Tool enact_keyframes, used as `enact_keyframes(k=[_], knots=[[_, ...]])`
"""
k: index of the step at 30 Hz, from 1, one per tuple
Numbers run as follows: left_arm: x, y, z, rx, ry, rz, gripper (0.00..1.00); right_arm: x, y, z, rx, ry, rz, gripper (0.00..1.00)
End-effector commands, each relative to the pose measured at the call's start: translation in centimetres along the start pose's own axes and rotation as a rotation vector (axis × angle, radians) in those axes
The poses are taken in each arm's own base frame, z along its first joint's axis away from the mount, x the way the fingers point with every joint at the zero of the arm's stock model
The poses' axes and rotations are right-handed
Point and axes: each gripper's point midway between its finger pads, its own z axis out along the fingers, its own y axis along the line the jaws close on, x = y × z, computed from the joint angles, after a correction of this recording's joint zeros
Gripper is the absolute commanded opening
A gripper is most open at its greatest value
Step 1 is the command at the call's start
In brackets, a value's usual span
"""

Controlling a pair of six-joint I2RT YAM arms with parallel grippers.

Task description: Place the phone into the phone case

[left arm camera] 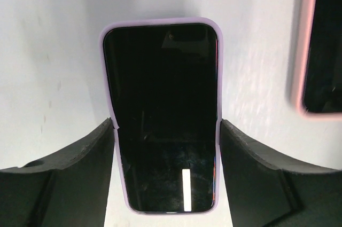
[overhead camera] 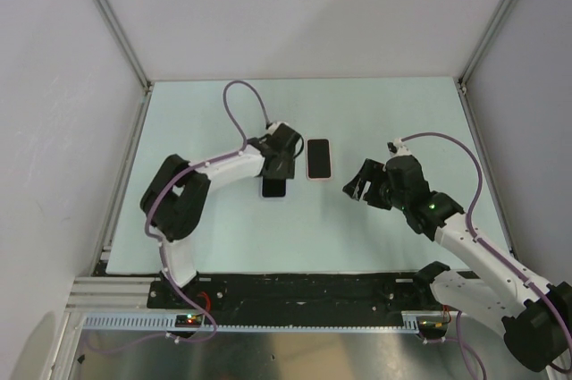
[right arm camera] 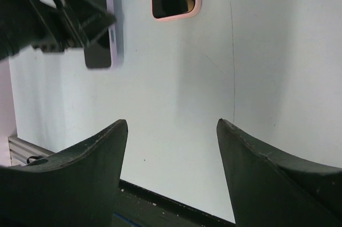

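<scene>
scene: two arms over table (overhead camera: 223, 228); two dark-faced slabs near its middle
phone (left arm camera: 160, 77): flat, face up, just left of table middle, between left pincer tips
case (left arm camera: 160, 22): lilac rim all round phone; looks seated, no corner visibly proud
phone long axis: near edge to far edge, about parallel to table's side edges
phone heading: one short end toward near edge, other under the left wrist; top end not readable from the dark glass
pink item (overhead camera: 319, 158): just right of phone, slightly nearer far edge, same near-far axis, not touching; empty or filled, cannot tell
left gripper (left arm camera: 166, 125): straddles phone across its width, fingers (left arm camera: 80, 168) on both long edges of the near half
left pincer state: tips at the lilac rim on both sides; squeezing or only resting there, cannot tell
why held so: likely to move the phone over beside the pink item
right gripper (right arm camera: 172, 125): spread wide, nothing between tips, above bare table right of the pink item
why parked there: likely out of the left arm's way, ready to help
task stage: judged at or close to done
risk: sideways slide on release
</scene>
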Motion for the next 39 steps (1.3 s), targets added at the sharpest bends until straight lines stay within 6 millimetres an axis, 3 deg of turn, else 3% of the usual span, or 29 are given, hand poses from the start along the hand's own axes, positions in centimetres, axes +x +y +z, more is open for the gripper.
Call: enact_keyframes(k=[1,5,14,16,17,18,19,20,22,28,33,39], knots=[[-5.7,-1.7,1.0,0.051,-0.085,0.030,0.20,-0.5,-0.2,0.0,0.008,-0.021,-0.013,0.73],[-7.6,-3.0,2.7,0.069,-0.081,0.010,0.20,-0.5,-0.3,-0.1,0.009,-0.022,-0.010,0.73],[-8.1,-3.9,4.9,0.069,-0.066,0.003,0.23,-0.2,-0.5,-0.2,0.011,-0.016,-0.007,0.73],[-8.3,-3.9,4.8,0.071,-0.068,0.001,0.33,-0.1,-0.5,-0.2,0.009,-0.015,-0.007,0.73],[-8.3,-3.8,4.7,0.073,-0.067,0.000,0.44,-0.1,-0.5,-0.2,0.008,-0.014,-0.006,0.73],[-8.5,-3.7,4.4,0.077,-0.073,-0.001,0.56,-0.1,-0.4,-0.2,0.004,-0.013,-0.006,0.73],[-8.6,-3.5,4.1,0.076,-0.076,-0.001,0.78,-0.1,-0.3,-0.2,0.001,-0.012,-0.008,0.73],[-9.1,-3.4,3.3,0.082,-0.093,-0.005,0.89,-0.1,-0.3,-0.2,-0.004,-0.013,-0.010,0.74],[-10.2,-3.0,1.3,0.093,-0.132,-0.011,0.97,-0.2,0.0,-0.2,-0.014,-0.015,-0.013,0.74],[-13.0,-0.7,-6.9,0.132,-0.289,-0.033,1.00,-0.5,0.7,0.0,-0.038,-0.018,-0.015,0.78],[-9.9,2.2,-11.2,0.156,-0.340,-0.094,1.00,-0.9,0.6,0.0,-0.035,-0.034,-0.029,0.79],[-4.8,5.1,-13.2,0.193,-0.346,-0.220,1.00,-1.6,0.9,-0.4,-0.044,-0.072,-0.036,0.79]])
